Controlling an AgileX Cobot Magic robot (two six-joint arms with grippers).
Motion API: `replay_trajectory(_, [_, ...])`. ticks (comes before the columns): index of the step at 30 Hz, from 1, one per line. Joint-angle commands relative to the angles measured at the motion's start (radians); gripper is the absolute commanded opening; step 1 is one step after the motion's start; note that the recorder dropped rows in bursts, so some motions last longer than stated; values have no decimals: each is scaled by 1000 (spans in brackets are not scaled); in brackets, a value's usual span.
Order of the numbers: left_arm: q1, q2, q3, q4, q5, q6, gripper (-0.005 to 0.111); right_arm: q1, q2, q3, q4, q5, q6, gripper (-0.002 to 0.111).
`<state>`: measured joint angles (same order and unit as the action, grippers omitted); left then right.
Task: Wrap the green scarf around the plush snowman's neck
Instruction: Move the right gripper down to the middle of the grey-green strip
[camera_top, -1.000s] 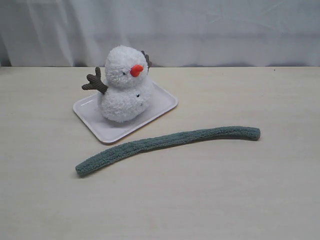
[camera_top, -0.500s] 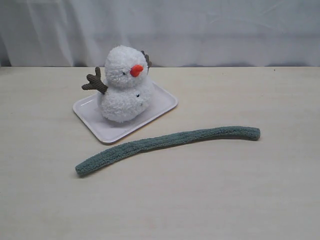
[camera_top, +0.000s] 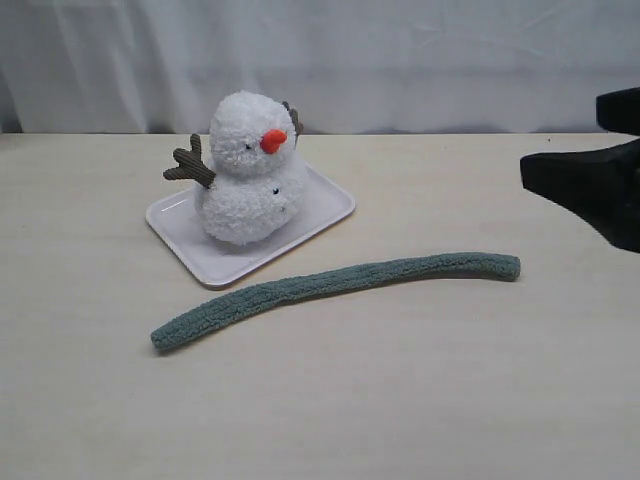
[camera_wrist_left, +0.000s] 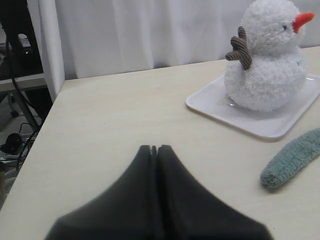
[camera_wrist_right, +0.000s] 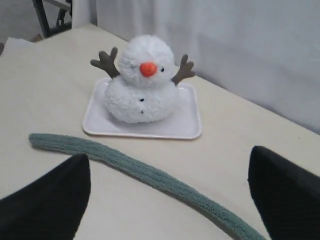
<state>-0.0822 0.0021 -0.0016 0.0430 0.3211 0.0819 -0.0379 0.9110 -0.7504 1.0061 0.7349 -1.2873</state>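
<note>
The right gripper (camera_wrist_right: 167, 157) has entered at the right, spread wide and empty. The scarf (camera_top: 335, 283) lies flat on the table (camera_top: 450, 390), near the tray (camera_top: 330, 208) holding the snowman (camera_top: 250, 180). The left gripper (camera_wrist_left: 154, 150) is clenched on nothing

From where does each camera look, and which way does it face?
Left wrist: low over the table, facing the plush snowman side-on; shut left gripper shows.
Right wrist: higher, facing the snowman's front over the green scarf; open right gripper frames it.
Exterior: off the arms, facing the curtain; right gripper at its right edge.
All share snowman, tray, scarf.
</note>
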Motion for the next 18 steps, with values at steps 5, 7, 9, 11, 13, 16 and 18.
replay_trajectory(5, [-6, -2, 2, -3, -13, 0, 0, 196, 391, -55, -29, -355, -242, 81])
replay_trajectory(7, [-6, -2, 2, -3, -13, 0, 0, 246, 474, -88, -51, -412, -237, 81])
replay_trajectory(9, [-6, -2, 2, -3, -13, 0, 0, 287, 558, -129, -50, -431, -235, 79])
replay_trajectory(11, [-6, -2, 2, -3, -13, 0, 0, 315, 629, -174, -62, -439, -235, 77])
replay_trajectory(13, [-6, -2, 2, -3, -13, 0, 0, 339, 700, -211, -62, -465, -235, 76])
replay_trajectory(16, [-6, -2, 2, -3, -13, 0, 0, 354, 783, -257, -148, -477, -224, 76])
replay_trajectory(18, [-6, -2, 2, -3, -13, 0, 0, 354, 827, -282, -222, -503, -157, 76])
